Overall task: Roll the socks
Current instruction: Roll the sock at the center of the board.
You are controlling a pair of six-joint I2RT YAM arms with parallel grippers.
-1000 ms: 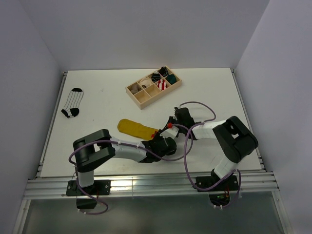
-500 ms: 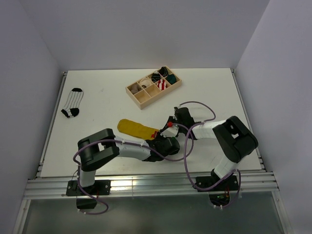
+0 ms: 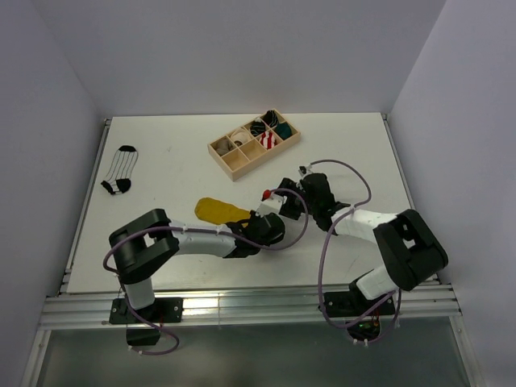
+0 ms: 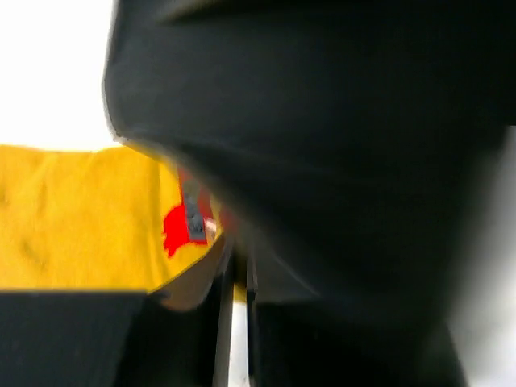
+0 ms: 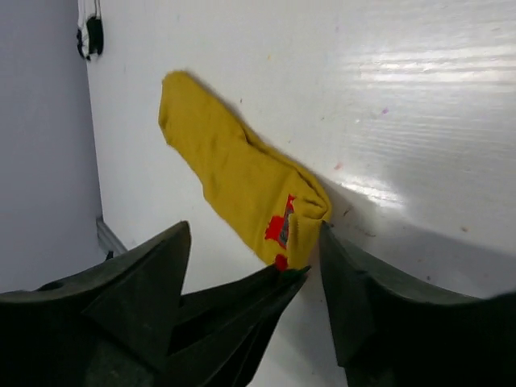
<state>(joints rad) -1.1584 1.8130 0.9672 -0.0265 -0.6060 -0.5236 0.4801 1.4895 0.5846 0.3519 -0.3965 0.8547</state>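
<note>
On yellow sock (image 5: 234, 173), red patch (image 5: 280, 228), markings unreadable

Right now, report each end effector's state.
Left end effector: closed on the yellow sock's patched end.
Right end effector: open, holding nothing.

Site inspected: a robot test cell in a lab. My left arm (image 3: 201, 240) and right arm (image 3: 371, 222) are bolted to a metal rail (image 3: 242, 306) at a white surface (image 3: 177, 177). Plain pale walls (image 3: 242, 48) enclose it. Loose cables (image 3: 321, 266) hang exposed.
</note>
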